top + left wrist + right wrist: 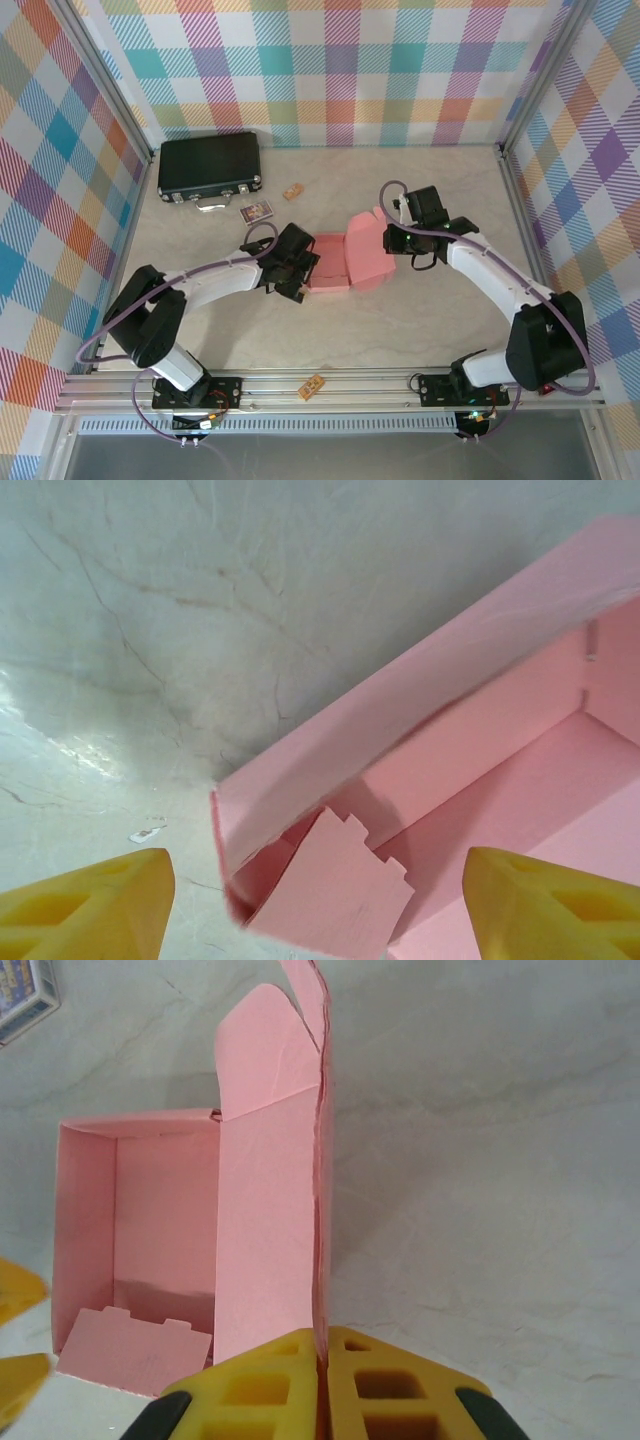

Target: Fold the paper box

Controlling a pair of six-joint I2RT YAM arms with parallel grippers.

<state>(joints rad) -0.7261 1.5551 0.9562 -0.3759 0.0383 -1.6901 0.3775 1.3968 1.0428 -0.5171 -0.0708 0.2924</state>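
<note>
Box [330,262] lies in the middle of the desk [400,330], tray open, lid panel standing upright. The right fingers [270,1385] are clenched on that panel's edge. The left fingers [90,900] stand released, wide apart, just beside the tray's end.

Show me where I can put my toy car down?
Bare spots: the table in front of the paper box, and the back right corner behind the right gripper. Crowded: the middle around the box and left gripper, and by the black case.
</note>
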